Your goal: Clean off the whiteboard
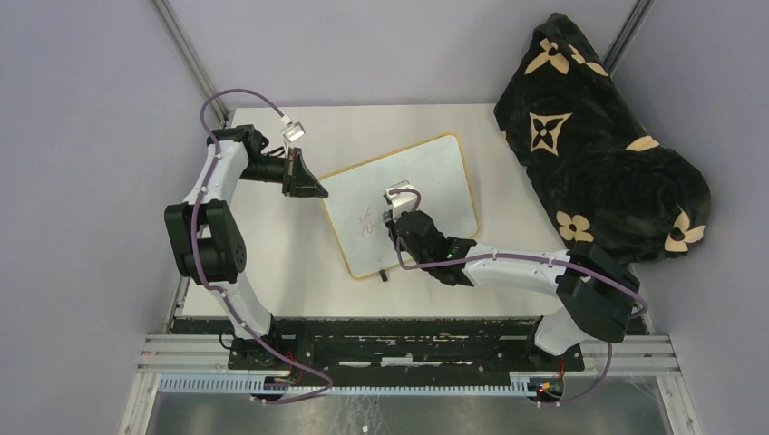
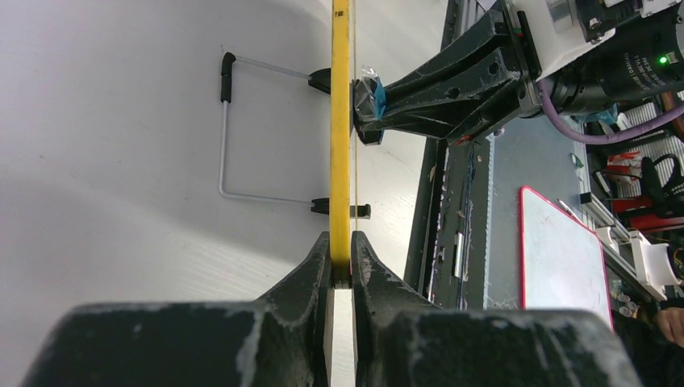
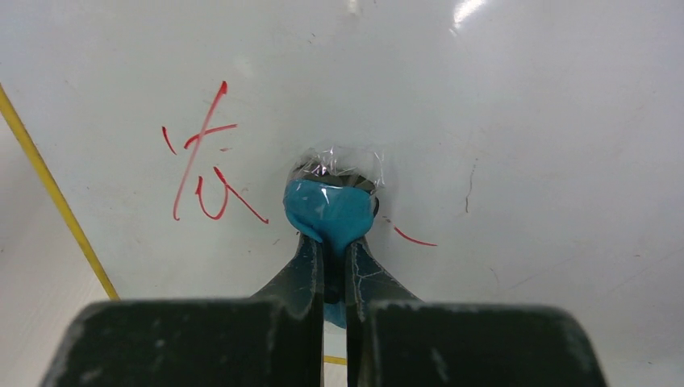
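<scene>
As eraser [image 3: 331, 211] presses whiteboard [image 3: 524, 121], red marks [image 3: 202, 169] beside

The left claw [image 2: 340, 242] is clamped on the thin yellow edge of the whiteboard [image 2: 340, 121], which is seen edge-on and runs straight up the frame from between the two dark fingers. To the board's left, a thin wire stand [image 2: 224, 137] with black tips reaches out over the pale counter [image 2: 105, 121]. On its right, the right claw [image 2: 385, 101] pinches a blue eraser [image 2: 373, 95] wrapped in clear film and presses it against the board's face.
</scene>
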